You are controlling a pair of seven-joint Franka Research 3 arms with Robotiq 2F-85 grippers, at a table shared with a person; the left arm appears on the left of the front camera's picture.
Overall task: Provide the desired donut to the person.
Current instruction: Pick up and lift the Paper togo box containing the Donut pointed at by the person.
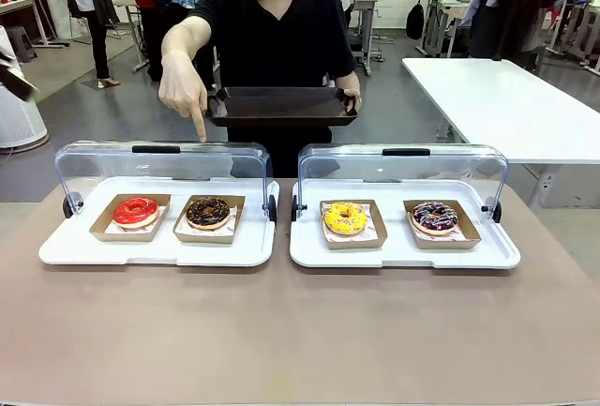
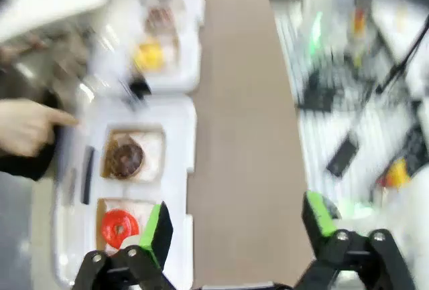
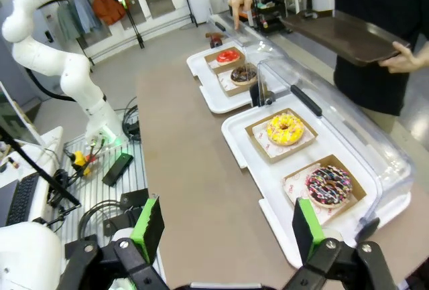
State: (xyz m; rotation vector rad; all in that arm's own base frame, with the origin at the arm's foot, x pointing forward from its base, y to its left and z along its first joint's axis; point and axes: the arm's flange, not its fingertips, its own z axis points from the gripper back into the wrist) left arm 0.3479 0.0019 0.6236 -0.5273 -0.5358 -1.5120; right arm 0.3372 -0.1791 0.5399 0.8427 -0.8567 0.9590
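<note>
The person in a black T-shirt (image 1: 277, 36) stands across the table, holding a dark serving tray (image 1: 281, 106) in one hand. The other hand (image 1: 185, 97) points a finger down over the chocolate donut (image 1: 208, 211). A red donut (image 1: 136, 210) sits beside it in the left case. The right case holds a yellow donut (image 1: 345, 218) and a dark sprinkled donut (image 1: 434, 216). My left gripper (image 2: 238, 226) is open above the table's near side, with the red donut (image 2: 119, 226) off its left finger. My right gripper (image 3: 228, 230) is open and empty, short of the sprinkled donut (image 3: 328, 185).
Each white case (image 1: 159, 247) (image 1: 403, 256) has a clear lid (image 1: 164, 167) raised at its far side. Every donut lies in a brown card tray. My left arm (image 3: 60, 49) stands beyond the table's end in the right wrist view. Cables and gear (image 3: 114, 169) lie beside the table.
</note>
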